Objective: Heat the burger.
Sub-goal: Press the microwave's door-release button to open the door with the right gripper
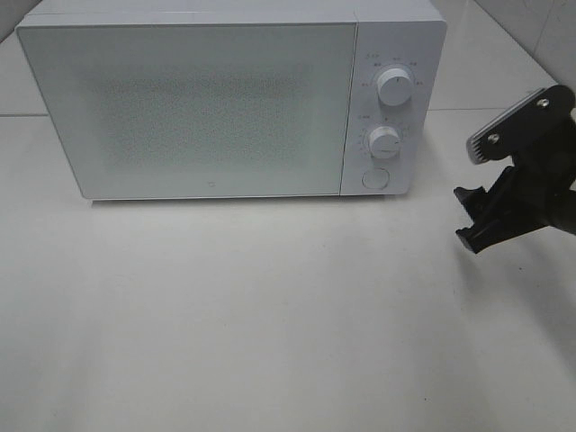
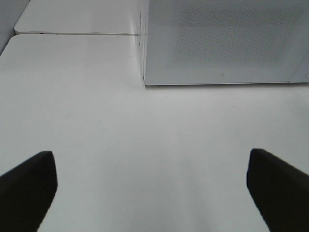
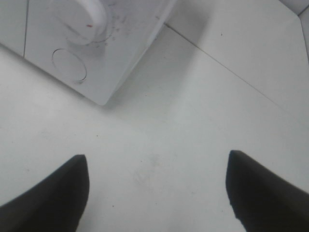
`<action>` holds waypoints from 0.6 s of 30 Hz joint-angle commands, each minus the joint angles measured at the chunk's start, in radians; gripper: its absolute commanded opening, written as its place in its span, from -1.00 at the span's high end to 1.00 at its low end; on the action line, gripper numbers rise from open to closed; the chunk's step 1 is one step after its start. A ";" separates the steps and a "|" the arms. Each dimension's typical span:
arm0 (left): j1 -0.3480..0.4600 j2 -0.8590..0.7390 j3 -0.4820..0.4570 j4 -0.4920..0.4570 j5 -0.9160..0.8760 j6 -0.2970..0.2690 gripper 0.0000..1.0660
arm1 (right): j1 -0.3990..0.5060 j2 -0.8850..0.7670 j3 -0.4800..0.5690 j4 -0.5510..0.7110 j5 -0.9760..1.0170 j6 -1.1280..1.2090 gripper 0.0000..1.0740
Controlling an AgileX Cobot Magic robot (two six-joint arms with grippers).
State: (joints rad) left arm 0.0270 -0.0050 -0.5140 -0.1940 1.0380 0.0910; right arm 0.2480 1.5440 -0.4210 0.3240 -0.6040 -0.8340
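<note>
Facing one closed microwave [image 1: 207,108] with two knobs [image 1: 394,85] [image 1: 384,141], left gripper [image 2: 149,164] and right gripper [image 3: 157,159] gape empty.

White table [image 1: 270,342], glossy, soft shadows across it. A seam [image 3: 231,72] crosses the top towards the back. A second white slab [image 2: 77,17] with rounded corners butts against it there. Faint smudge [image 3: 145,171], possibly a scuff. Pale tiles [image 1: 531,22] beyond.
</note>
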 commanded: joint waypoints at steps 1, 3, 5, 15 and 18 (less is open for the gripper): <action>0.005 -0.008 -0.001 0.001 -0.010 -0.003 -0.88 | 0.064 0.019 0.002 0.068 -0.022 -0.166 -0.42; 0.005 -0.008 -0.001 0.001 -0.010 -0.003 -0.88 | 0.103 0.032 0.002 0.074 -0.023 -0.200 -0.42; 0.005 -0.008 -0.001 0.001 -0.010 -0.003 -0.88 | 0.117 0.036 0.002 0.074 -0.023 -0.211 -0.42; 0.005 -0.008 -0.001 0.001 -0.010 -0.003 -0.88 | 0.203 0.050 0.000 0.067 -0.033 -0.341 -0.42; 0.005 -0.008 -0.001 0.001 -0.010 -0.003 -0.88 | 0.220 0.050 0.000 0.071 -0.015 -0.358 -0.42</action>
State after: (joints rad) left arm 0.0270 -0.0050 -0.5140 -0.1940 1.0380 0.0910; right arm 0.4620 1.5980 -0.4190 0.3940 -0.6220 -1.1780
